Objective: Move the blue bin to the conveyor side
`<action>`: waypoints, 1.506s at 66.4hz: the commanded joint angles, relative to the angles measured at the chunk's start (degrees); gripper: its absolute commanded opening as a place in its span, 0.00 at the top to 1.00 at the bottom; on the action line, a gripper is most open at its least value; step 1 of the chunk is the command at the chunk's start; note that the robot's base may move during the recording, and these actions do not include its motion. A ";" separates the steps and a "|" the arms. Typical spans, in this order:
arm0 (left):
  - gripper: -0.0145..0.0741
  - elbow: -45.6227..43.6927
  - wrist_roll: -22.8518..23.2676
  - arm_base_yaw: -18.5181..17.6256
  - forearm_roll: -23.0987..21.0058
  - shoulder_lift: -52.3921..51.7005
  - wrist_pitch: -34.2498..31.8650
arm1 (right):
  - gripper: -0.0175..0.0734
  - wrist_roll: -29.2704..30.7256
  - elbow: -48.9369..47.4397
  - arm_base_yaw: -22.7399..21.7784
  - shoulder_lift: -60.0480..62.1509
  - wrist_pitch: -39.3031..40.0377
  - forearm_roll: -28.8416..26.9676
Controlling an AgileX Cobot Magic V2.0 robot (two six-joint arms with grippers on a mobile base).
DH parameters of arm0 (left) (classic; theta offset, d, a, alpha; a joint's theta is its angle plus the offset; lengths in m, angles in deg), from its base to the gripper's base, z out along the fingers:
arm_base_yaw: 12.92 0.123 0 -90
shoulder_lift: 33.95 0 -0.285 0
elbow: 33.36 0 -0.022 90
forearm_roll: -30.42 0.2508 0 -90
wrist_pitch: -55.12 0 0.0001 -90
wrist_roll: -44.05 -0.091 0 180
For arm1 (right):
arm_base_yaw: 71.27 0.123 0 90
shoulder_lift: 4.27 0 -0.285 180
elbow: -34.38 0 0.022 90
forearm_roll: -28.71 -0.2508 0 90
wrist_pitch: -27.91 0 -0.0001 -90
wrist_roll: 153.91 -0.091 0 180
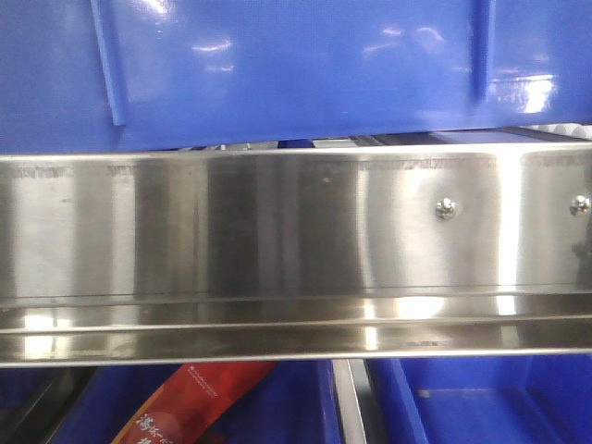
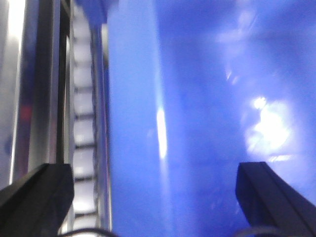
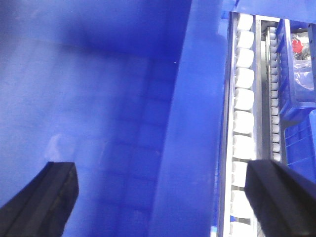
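Released and spread, the left hand (image 2: 154,174) and right hand (image 3: 165,174) each straddled a bin (image 1: 296,65) wall running 6-to-12 o'clock.

Warehouse or factory sorting line, brushed stainless steel rail (image 1: 277,231) fixed with bolts (image 1: 446,208), row of white conveyor rollers (image 3: 243,98) running alongside the right end effector (image 3: 160,197), blue storage crates (image 3: 298,74) beyond the rollers holding red packets (image 1: 199,398)

Blue bin (image 1: 305,74) glossy blue; rollers (image 3: 243,101) white.
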 commanded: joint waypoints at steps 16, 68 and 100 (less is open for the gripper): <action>0.20 -0.39 0.42 0.85 -1.77 2.59 -0.40 | 0.18 0.15 0.05 0.13 0.29 0.78 0.31; 0.20 -1.62 -0.91 0.96 -0.94 2.59 -0.40 | 0.18 0.15 -0.31 0.13 0.68 0.78 0.31; 0.21 -1.61 -0.91 0.96 -0.11 2.69 -0.40 | 0.19 0.15 -0.29 0.13 0.55 0.78 0.31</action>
